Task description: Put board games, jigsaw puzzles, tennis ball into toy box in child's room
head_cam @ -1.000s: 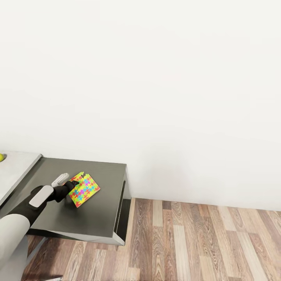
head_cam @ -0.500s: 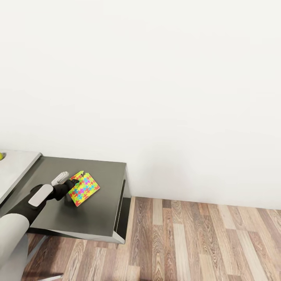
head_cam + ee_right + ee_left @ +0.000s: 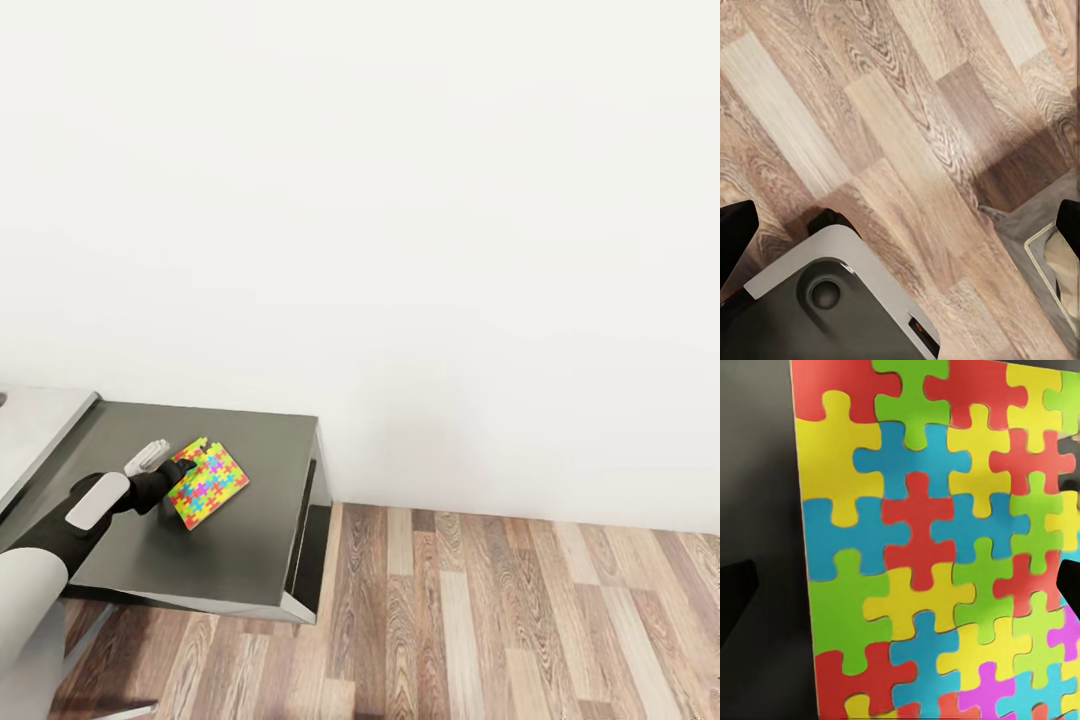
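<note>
One jigsaw puzzle (image 3: pixel 207 484) lies under the open left gripper (image 3: pixel 178 478), on the dark-grey table section (image 3: pixel 240 560), at eight o'clock in the head view; one right gripper (image 3: pixel 900 232), fingers apart, over wood floor (image 3: pixel 870 142).

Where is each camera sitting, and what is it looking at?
Head view: from the robot's head, down at the dark desk section, white wall and wood floor; its left arm and left gripper at the jigsaw puzzle.
Left wrist view: by the left gripper, close up on the jigsaw puzzle.
Right wrist view: by the right gripper, down at the floor and the robot's base.
Head and left wrist share the puzzle.
</note>
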Available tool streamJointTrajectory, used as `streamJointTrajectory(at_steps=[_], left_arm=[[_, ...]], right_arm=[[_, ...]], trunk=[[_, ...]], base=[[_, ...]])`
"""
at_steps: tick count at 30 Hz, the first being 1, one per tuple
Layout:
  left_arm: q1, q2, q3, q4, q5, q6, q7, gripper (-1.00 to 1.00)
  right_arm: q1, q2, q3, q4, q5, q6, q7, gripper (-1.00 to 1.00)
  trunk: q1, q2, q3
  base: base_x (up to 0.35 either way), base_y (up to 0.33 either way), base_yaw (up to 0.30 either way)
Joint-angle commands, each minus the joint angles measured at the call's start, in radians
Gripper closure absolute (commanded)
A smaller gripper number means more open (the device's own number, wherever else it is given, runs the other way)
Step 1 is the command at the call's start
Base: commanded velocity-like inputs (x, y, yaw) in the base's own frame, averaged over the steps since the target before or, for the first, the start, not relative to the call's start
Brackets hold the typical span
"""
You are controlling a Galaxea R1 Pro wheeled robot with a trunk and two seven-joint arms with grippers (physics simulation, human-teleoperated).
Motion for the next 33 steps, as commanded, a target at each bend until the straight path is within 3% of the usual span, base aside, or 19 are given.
streamJointTrajectory(at_steps=[1, 33], left_arm=[[0.001, -0.062, -0.008, 0.035, 0.027, -0.001, 0.009, -1.00], [0.001, -0.062, -0.010, 0.035, 0.027, 0.002, 0.007, -1.00]], right_arm=[[0.000, 0.000, 0.001, -0.003, -0.008, 0.005, -0.005, -1.00], [0.000, 0.000, 0.001, -0.003, -0.008, 0.005, -0.005, -1.00]], trunk=[[0.001, -0.001, -0.002], [0.001, -0.001, 0.003]], base=[[0.000, -0.076, -0.154], [0.000, -0.051, -0.049]])
